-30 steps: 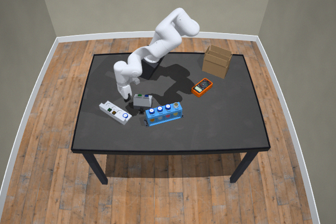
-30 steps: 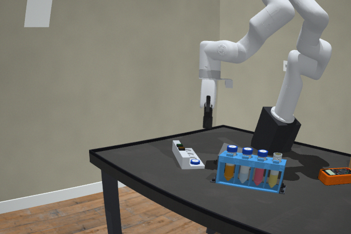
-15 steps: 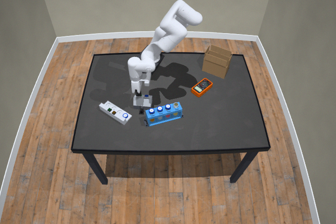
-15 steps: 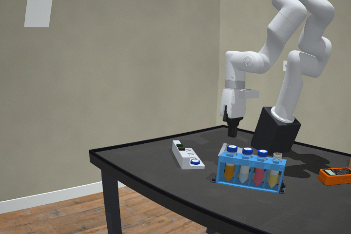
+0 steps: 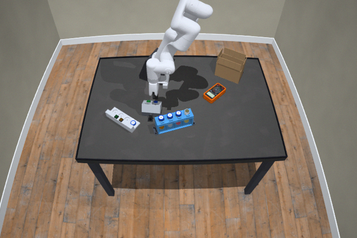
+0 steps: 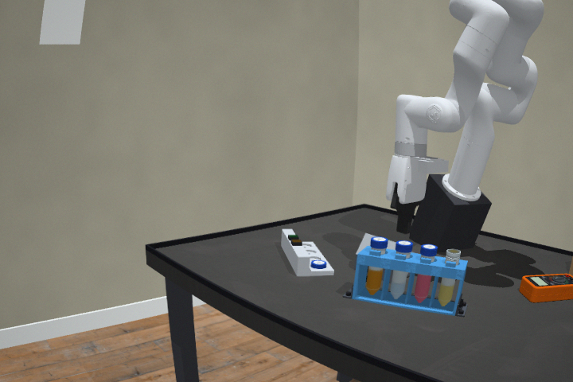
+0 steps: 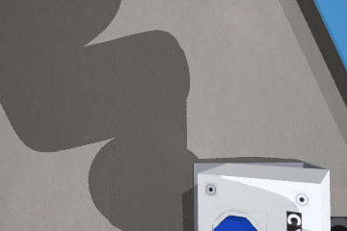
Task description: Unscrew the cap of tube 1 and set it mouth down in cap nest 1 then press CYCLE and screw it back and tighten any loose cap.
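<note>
Hovering: the white arm's dark-fingered gripper point(image 6: 403, 220) is held above the grey key housing point(image 5: 151, 106), near its blue CYCLE key point(image 7: 235, 224).
Risk: the green READY key point(image 5: 148, 101) sits just beside the blue one; a slightly offset descent could strike it and end the run early.
Risk: a glancing touch may leave the key unlit.
Gripper: fingers pressed fully together, nothing held or touched.
Cap: the blue-rimmed white cap point(image 5: 133, 122) is seated in the end nest of the white cap tray point(image 5: 111, 113).
Tube 1: the uncapped yellow-filled tube point(image 6: 451, 257) stands open in the blue rack point(image 6: 364, 260).
</note>
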You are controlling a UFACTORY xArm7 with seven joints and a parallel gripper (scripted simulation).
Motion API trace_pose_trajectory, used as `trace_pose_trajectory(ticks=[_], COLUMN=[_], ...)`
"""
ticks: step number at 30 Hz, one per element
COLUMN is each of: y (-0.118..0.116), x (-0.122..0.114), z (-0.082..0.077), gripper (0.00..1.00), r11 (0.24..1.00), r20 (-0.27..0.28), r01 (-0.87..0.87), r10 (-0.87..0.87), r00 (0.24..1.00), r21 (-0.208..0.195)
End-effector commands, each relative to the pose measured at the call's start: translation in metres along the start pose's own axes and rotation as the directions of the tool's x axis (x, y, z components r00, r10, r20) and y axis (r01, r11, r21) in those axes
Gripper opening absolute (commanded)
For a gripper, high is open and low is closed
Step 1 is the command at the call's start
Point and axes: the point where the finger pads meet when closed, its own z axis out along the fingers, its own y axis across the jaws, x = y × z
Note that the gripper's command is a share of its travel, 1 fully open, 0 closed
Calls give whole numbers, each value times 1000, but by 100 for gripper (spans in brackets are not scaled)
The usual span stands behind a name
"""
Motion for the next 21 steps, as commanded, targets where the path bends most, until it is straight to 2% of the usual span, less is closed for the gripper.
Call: trace_pose_trajectory(ticks=[1, 4, 21], y=[1, 0, 0], x=[0, 0, 0], z=[6, 15, 16], gripper=[0, 0, 0], r11=[1000, 1000, 1000], r20=[-1, -1, -1], r01=[0, -1, -1], r10=[0, 1, 1], r00=[1000, 1000, 1000], r21=[-3, -3, -3])
